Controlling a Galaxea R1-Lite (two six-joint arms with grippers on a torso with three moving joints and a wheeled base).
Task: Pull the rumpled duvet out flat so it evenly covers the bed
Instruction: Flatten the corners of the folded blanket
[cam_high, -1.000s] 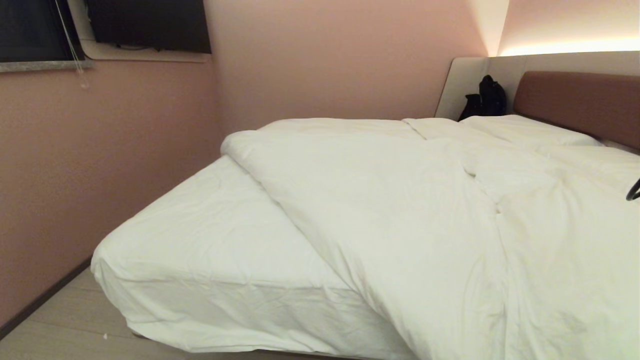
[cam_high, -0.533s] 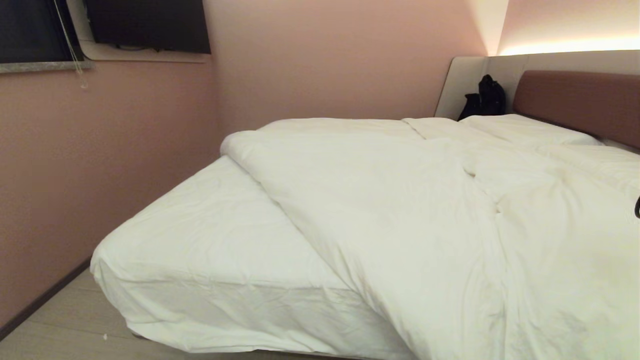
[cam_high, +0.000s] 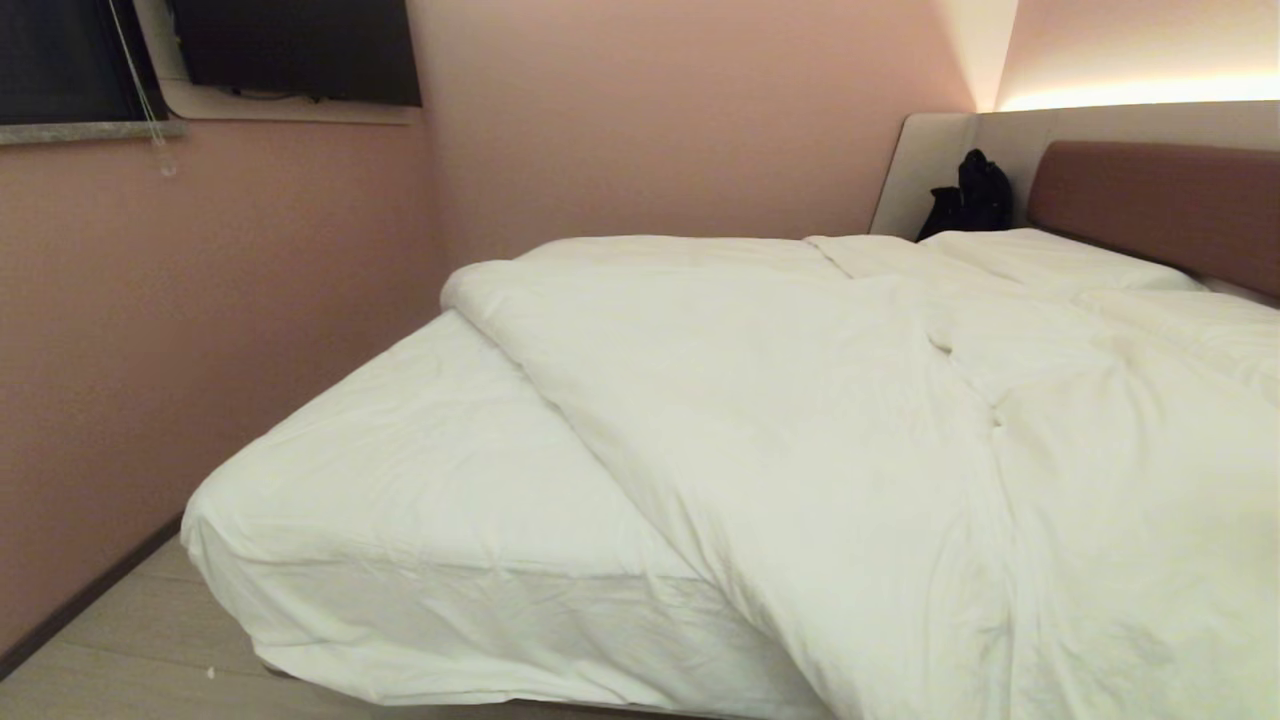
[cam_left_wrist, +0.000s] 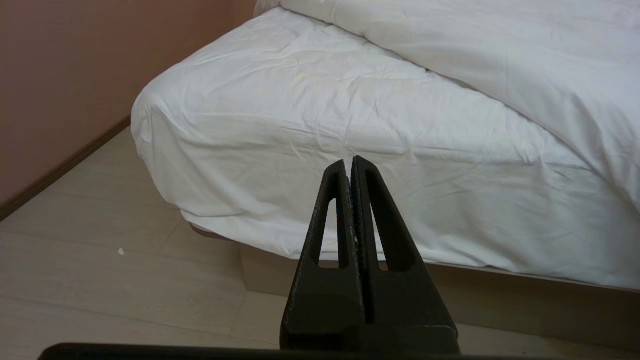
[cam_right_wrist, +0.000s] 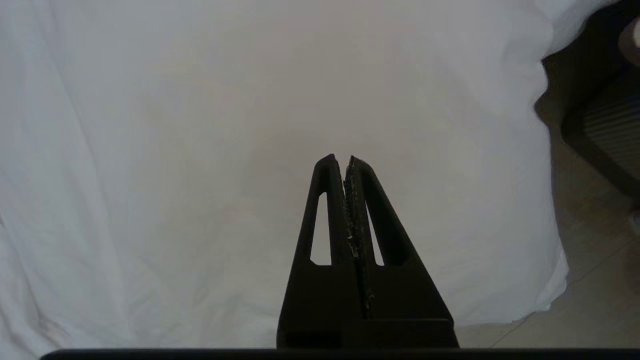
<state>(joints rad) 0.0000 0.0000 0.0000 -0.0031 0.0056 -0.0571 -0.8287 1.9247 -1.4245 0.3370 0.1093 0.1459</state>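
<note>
Duvet (cam_high: 820, 420) lying bunched frame right, baring bed (cam_high: 420, 480) sheet lower left; black bag (cam_high: 968, 195) sitting upper right. Right gripper (cam_right_wrist: 346, 159) hovering over duvet, left gripper (cam_left_wrist: 348, 161) facing mattress side: both clamped, gripping nothing.

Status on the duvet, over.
Both end effectors shut, empty: left facing mattress corner, right over duvet. Duvet bunched diagonally; bed's left part uncovered. Nothing obstructing.

No lettering, label, brand, number or sign could be read anywhere, neither on the bedding nor on the walls.
</note>
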